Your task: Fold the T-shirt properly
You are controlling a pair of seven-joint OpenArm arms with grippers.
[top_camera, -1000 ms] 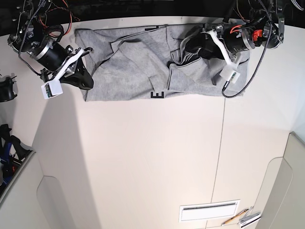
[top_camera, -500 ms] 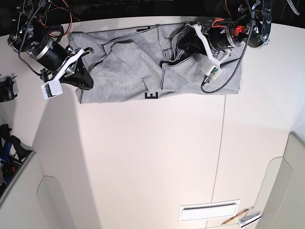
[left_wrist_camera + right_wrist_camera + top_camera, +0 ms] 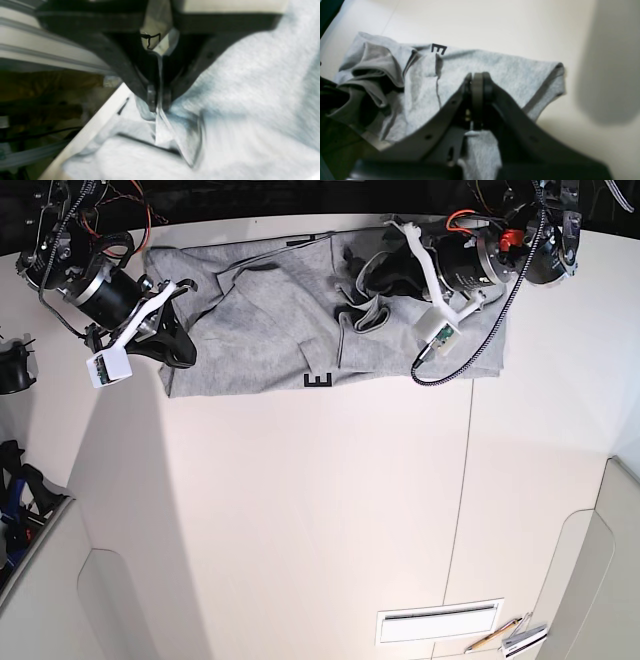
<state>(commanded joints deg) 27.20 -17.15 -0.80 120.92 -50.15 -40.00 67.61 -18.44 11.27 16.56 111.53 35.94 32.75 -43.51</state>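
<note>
The T-shirt (image 3: 270, 310) lies spread across the far edge of the pale worktop (image 3: 320, 510), a grey band running between the two arms, rumpled into folds toward the middle. One black letter E (image 3: 317, 380) shows at its near hem.

The left pincer (image 3: 158, 103) sits over the bunched cloth on the side where the folds heap up; its tips are pressed together with a thin ridge of grey fabric caught between them, lifted off the worktop near the edge.

The right pincer (image 3: 477, 82) is at the opposite end of the shirt, its tips closed tight, grey fabric showing between the arms behind them. Beyond it the cloth stretches flat toward the lettered hem and a sleeve (image 3: 550, 80).
</note>
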